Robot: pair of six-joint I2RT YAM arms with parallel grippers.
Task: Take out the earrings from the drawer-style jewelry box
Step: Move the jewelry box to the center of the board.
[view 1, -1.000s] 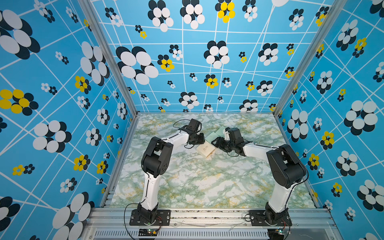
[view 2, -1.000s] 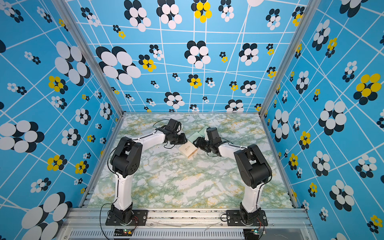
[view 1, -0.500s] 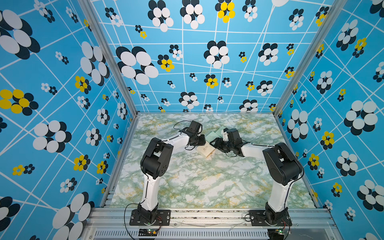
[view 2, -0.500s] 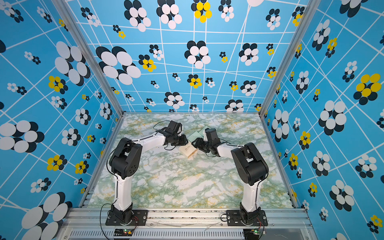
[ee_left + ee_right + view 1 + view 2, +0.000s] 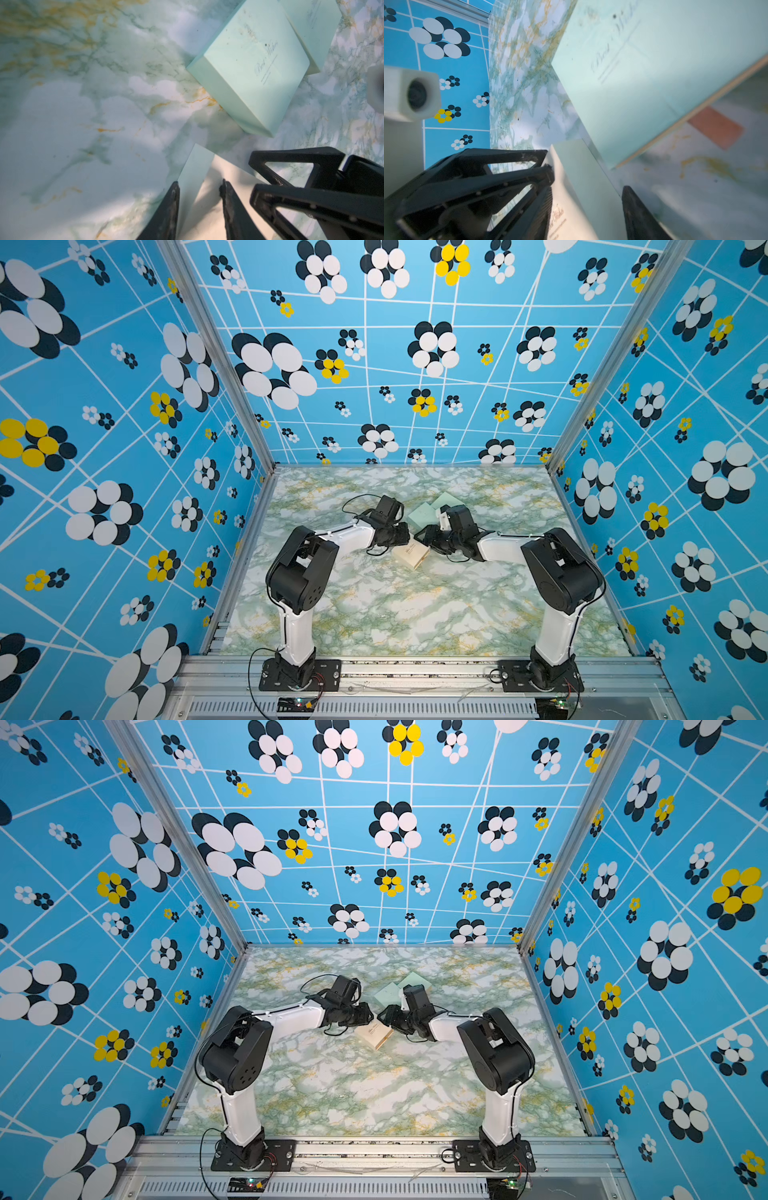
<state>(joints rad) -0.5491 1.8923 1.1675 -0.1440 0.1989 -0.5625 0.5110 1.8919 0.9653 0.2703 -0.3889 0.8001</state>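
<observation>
A worktop [image 5: 415, 614] patterned as green and yellow veined marble is shown in both top views. Past its middle a cream box [image 5: 410, 556] is laid on it. Just behind, a mint box [image 5: 423, 514] printed with script is set, and a second mint box [image 5: 451, 499] is placed against its far side.

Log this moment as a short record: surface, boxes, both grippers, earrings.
surface: green-veined marble table
cream box: lying flat mid-table, script lettering on its top
mint boxes: two, close together beyond the cream box, toward the back wall
left gripper: part open at one end of the cream box
right gripper: jaws either side of the opposite end, contact unclear
earrings: none visible in any view
</observation>
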